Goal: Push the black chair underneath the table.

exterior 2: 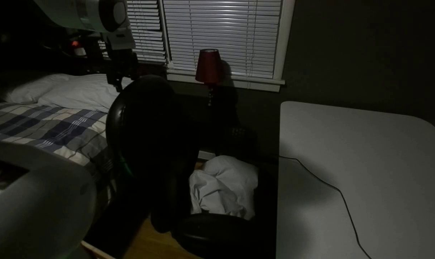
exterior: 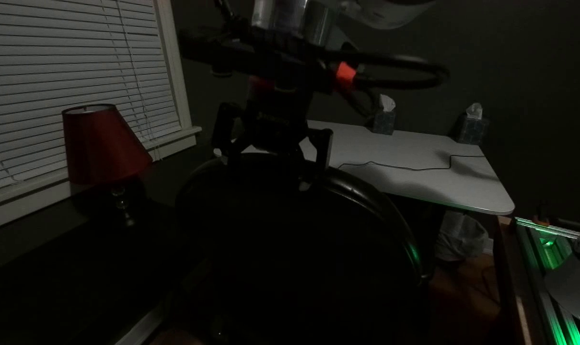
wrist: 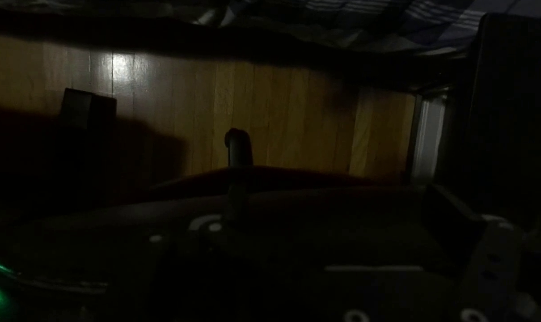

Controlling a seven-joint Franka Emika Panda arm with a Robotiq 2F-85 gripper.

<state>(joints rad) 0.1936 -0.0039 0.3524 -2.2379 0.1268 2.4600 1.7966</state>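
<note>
Exterior views both show the pincer near the upper edge of the chair; it looks spread. This chair stands between pincer and counter, so the push should probably go toward the counter. Touching or not, it cannot be told. Darkness hides most of the chair's lower part.

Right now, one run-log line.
gripper: open, near backrest top | contact: unclear | black chair: backrest outside table edge | push: unfinished

Dim throughout — shadow hugging the near edge of the table, green light past its corner, floor glaring.
</note>
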